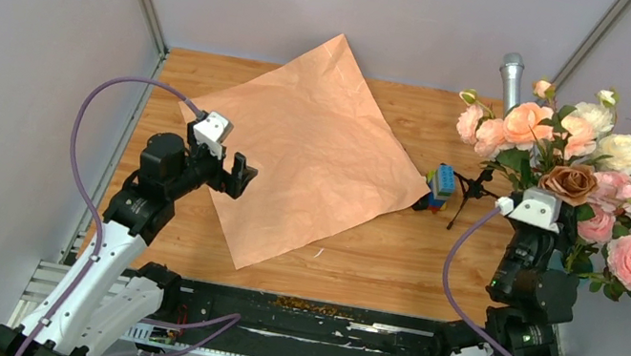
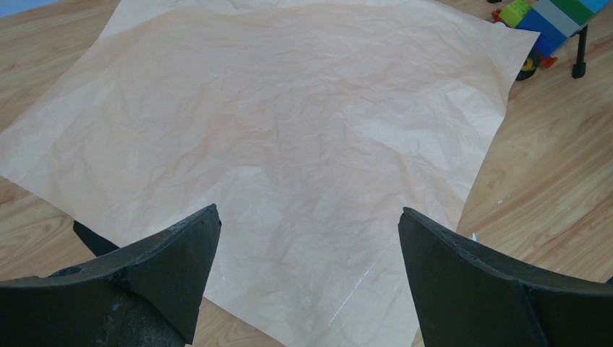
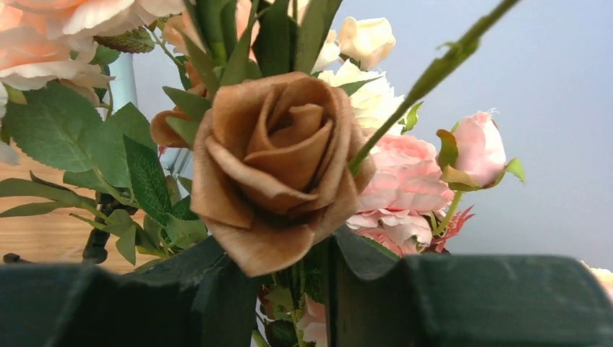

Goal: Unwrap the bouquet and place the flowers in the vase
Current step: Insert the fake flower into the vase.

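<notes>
1. Wrapping: the kraft paper (image 1: 316, 149) lies opened flat on the bench (image 1: 374, 265) with no stems on it. Unwrapping is judged complete.
2. Flowers (image 1: 623, 152): they stand upright in a dense bunch at the right edge of the bench, mixed with larger peach blooms, just beyond the right arm. In the wrist view a brown rose (image 3: 278, 163) sits directly above the right fingers.
3. Vase: not visible in any view and presumably hidden under the foliage. Whether the stems are seated in it cannot be confirmed.
4. Left fingers (image 2: 166, 267): spread wide, holding nothing, hovering over the near-left part of the paper.
5. Right fingers (image 3: 470, 303): close together with a narrow gap, stems and leaves showing in it. Whether they pinch a stem cannot be told.
6. Step in hand, judged: letting the bunch go in the vase.
   - Part the fingers fully before retreating.
   - Draw back straight along the approach line so no leaf snags.
   - Watch for tipping, since tall stems make a short vase top-heavy.
   - Steer clear of the microphone (image 1: 511, 75).
</notes>
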